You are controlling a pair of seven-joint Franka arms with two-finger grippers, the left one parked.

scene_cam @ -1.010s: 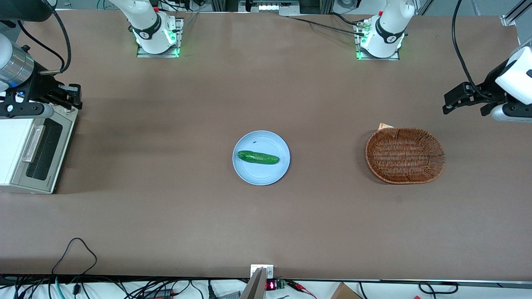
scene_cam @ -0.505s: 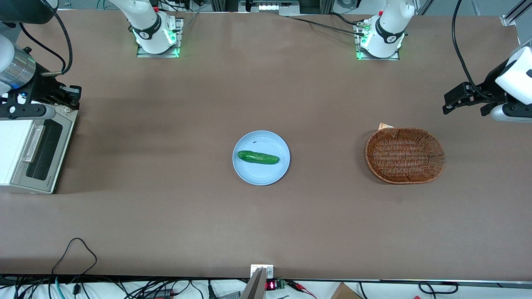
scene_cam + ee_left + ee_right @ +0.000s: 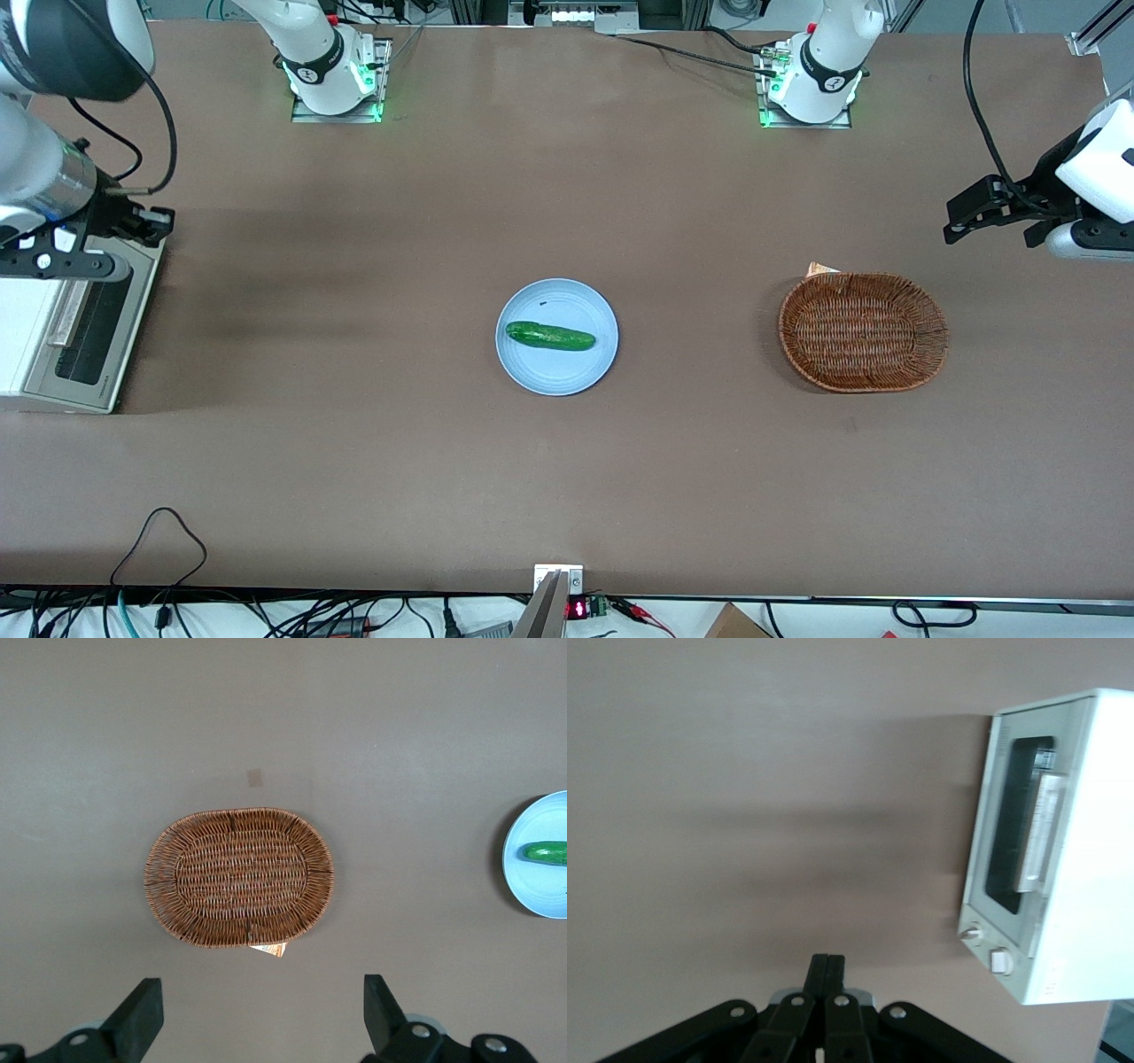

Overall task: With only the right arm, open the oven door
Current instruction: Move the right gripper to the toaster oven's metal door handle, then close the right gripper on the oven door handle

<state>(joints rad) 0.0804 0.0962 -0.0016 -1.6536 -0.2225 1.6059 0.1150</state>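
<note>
The white toaster oven [image 3: 22, 323] stands at the working arm's end of the table. Its oven door [image 3: 89, 330] is closed, with a dark glass window and a silver bar handle [image 3: 64, 312]. The door faces the middle of the table. My right arm's gripper [image 3: 152, 225] hovers above the oven's corner that is farther from the front camera, clear of the handle. In the right wrist view the gripper [image 3: 828, 964] is shut and empty, and the oven door [image 3: 1013, 828] with its handle [image 3: 1041, 828] lies well apart from the fingertips.
A light blue plate [image 3: 556, 368] with a green cucumber [image 3: 549, 336] sits mid-table. A brown wicker basket [image 3: 862, 331] lies toward the parked arm's end. The oven's two knobs [image 3: 985, 948] sit beside the door.
The right arm's upper joint has swung into view above the oven. The wrist has turned and the gripper has shifted slightly nearer the front camera, staying over the oven's corner.
</note>
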